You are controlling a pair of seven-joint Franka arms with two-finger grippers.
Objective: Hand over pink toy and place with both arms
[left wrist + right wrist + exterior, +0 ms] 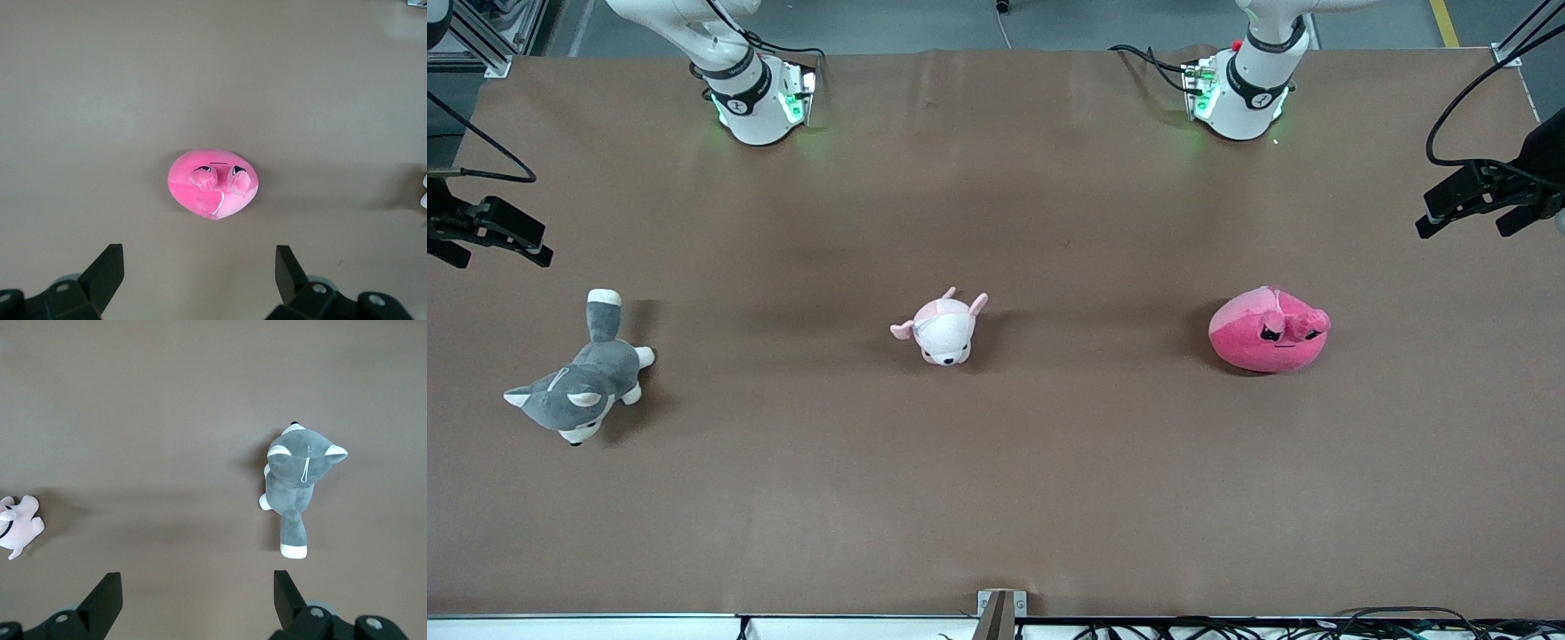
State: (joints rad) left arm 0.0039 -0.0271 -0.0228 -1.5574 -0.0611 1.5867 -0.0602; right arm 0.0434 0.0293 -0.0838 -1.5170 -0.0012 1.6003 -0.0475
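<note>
- Now the right gripper is seen spread wide, empty, over the right arm's table end.
- Grey husky plush is found at that end, then pale pink plush mid-table.
- Pink toy is parked toward the left arm's end.
- Left gripper is held wide apart, empty, over that edge.

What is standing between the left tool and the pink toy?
Nothing visible. The left tool hangs open over the table's left-arm end, with only bare table between it and the pink toy. The pale pink plush and the grey husky plush lie toward the right arm's end.
</note>
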